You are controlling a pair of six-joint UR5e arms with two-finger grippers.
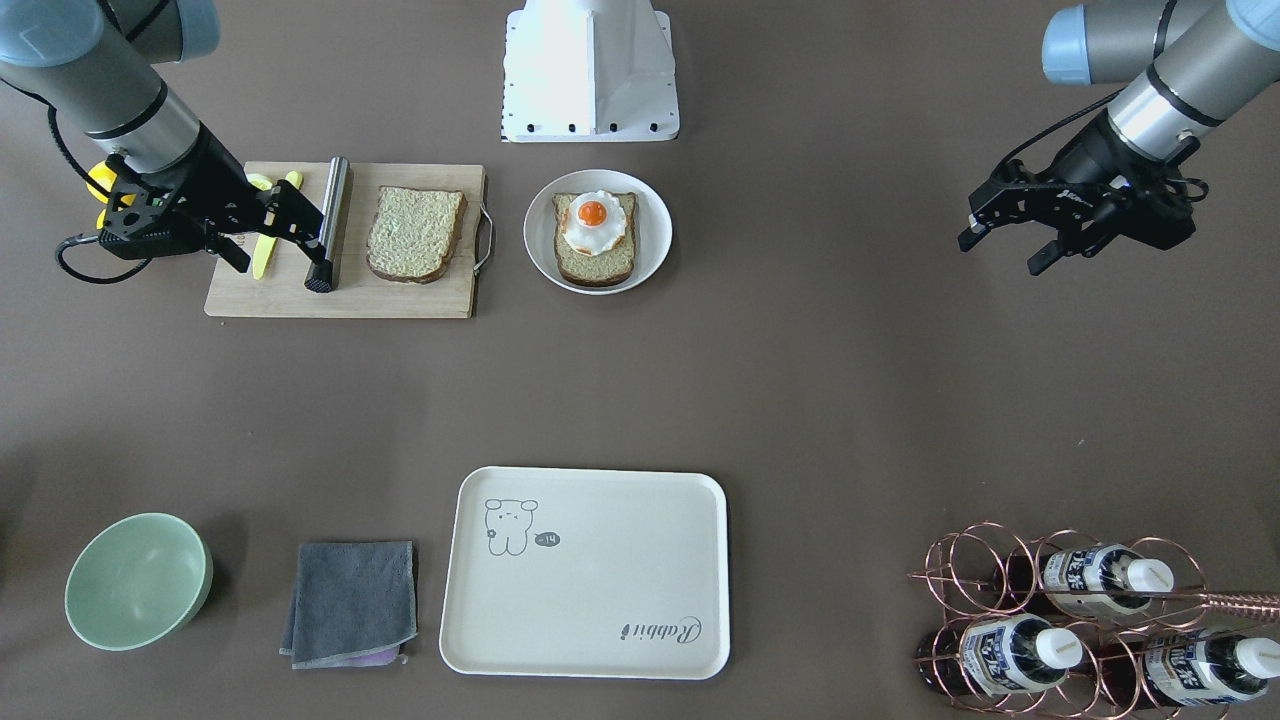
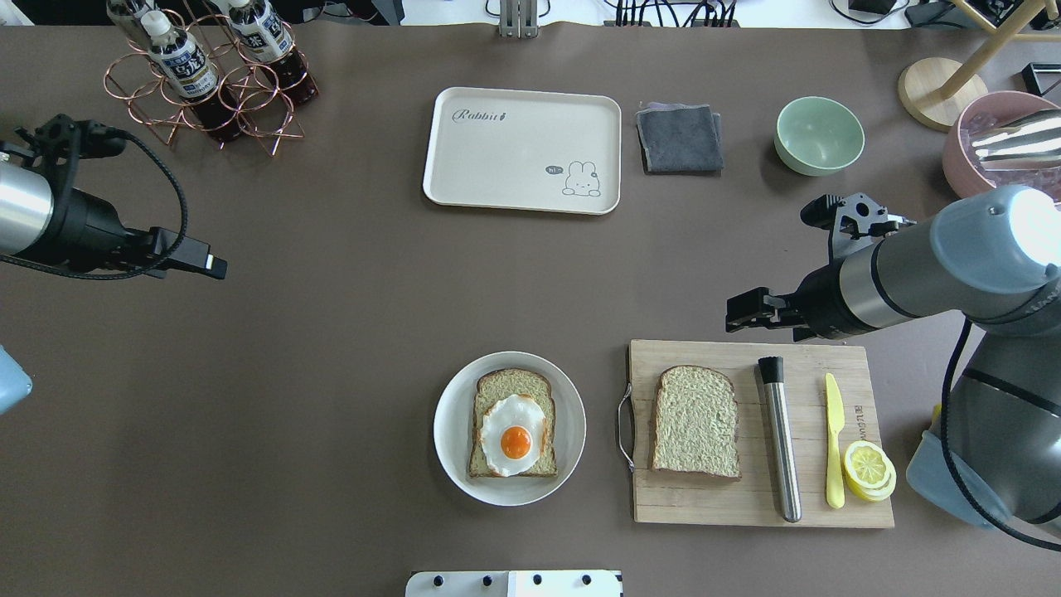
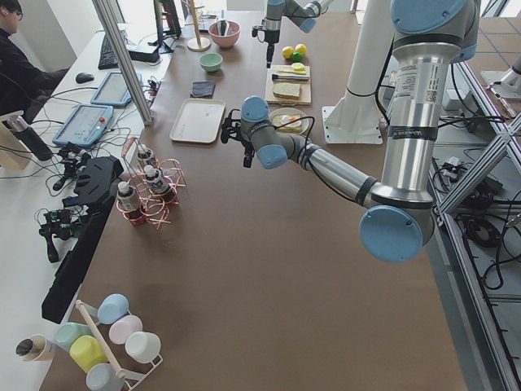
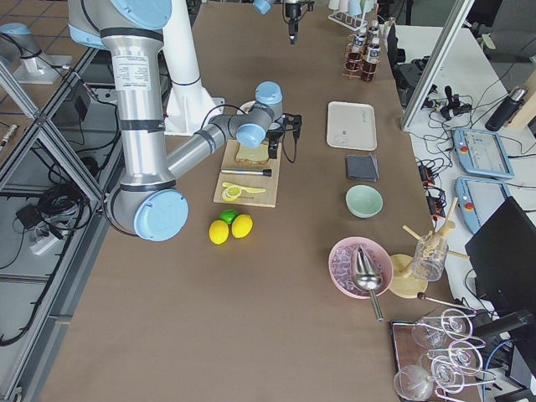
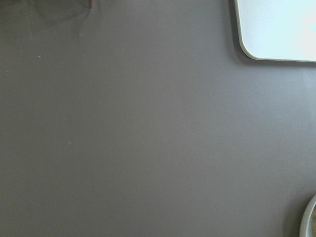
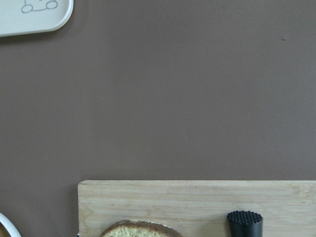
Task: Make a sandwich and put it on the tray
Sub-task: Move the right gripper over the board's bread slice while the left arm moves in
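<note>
Two slices: one slice (image 2: 497,388) lies on the white plate (image 2: 572,431) with the fried egg (image 2: 514,435) on top. The other, the loose slice (image 2: 696,421), lies flat on the wooden cutting board (image 2: 704,497). By my reading your sandwich is only half built.
Tray (image 2: 514,157): it sits across the bench (image 2: 331,373) from the plate, well apart, and no part of the sandwich is on it.
Right pincer (image 2: 733,313): its jaws are parted and it holds nothing. It hovers just off the board's far edge, nearer the loose slice than anything else.
Left pincer (image 1: 1000,255): it is also spread and empty, out over bare bench and well away from the plate.
Step in hand: most likely fetching the loose slice with your right arm.
Approach: come down over the middle of the slice. Keep away from the metal rod (image 2: 781,448) that lies just beside it on the board.
Grip: the bread lies flat, so you need the crust edges. Span two opposite crusts and close gently, because the bread looks soft and a hard squeeze could buckle it.
Lift: raise it straight up before you travel, so the board's wire handle (image 2: 623,427) cannot catch it.
Placement: line the crusts up with the lower slice and lower it level. The yolk is domed, so a tilted release may let the top slide off.
Afterwards: the plate must still cross to the tray. Your left arm looks better placed for that.
</note>
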